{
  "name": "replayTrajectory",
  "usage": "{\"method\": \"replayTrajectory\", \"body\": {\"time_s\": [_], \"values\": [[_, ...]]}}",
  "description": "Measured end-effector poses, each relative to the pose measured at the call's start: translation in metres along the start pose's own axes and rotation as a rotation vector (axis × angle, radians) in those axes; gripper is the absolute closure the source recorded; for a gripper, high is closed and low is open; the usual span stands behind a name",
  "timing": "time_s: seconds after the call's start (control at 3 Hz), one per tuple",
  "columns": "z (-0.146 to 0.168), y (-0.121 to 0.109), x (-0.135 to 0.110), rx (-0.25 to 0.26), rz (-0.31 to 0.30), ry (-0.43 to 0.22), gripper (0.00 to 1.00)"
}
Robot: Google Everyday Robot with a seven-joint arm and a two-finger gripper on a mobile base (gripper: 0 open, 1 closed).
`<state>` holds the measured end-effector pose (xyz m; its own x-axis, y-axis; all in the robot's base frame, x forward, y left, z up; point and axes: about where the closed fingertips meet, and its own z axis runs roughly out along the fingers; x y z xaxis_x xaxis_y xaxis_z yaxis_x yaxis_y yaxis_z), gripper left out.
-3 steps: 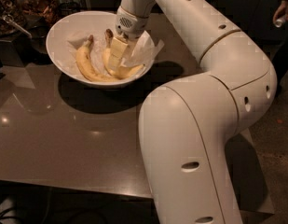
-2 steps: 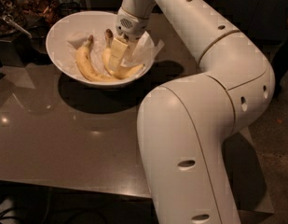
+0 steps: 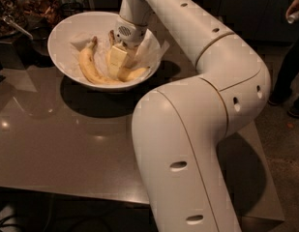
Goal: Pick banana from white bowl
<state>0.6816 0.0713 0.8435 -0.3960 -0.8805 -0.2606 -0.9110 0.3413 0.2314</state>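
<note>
1. Arm (image 3: 226,66) rises from the lower right, bends at the elbow and slants down to the bowl (image 3: 59,30). The gripper (image 3: 117,67) is inside it, pointing down.
2. Its bulk covers the middle of the banana (image 3: 135,74), which lies in the bowl on paper (image 3: 153,45); only a dark stem and one end show. Open or clamped, I cannot tell.
3. Just left of the gripper lies a second banana (image 3: 86,64).
4. The bowl stands toward the far side of the desk (image 3: 52,144); bare desk spreads in front.

Cream gripper (image 3: 118,64) down in the white bowl (image 3: 59,33), on the yellow banana (image 3: 137,73) with its dark-brown stem. White paper (image 3: 153,43), white arm (image 3: 212,66), grey-brown table (image 3: 52,144).
</note>
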Motion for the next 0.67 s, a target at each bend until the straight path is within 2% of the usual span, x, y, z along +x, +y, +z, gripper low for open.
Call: {"method": "replayTrajectory", "body": {"time_s": [0.33, 0.67], "values": [[0.0029, -0.0003, -0.0014, -0.004, -0.002, 0.004, 0.41], [0.0031, -0.0003, -0.0013, -0.004, -0.002, 0.004, 0.61]]}}
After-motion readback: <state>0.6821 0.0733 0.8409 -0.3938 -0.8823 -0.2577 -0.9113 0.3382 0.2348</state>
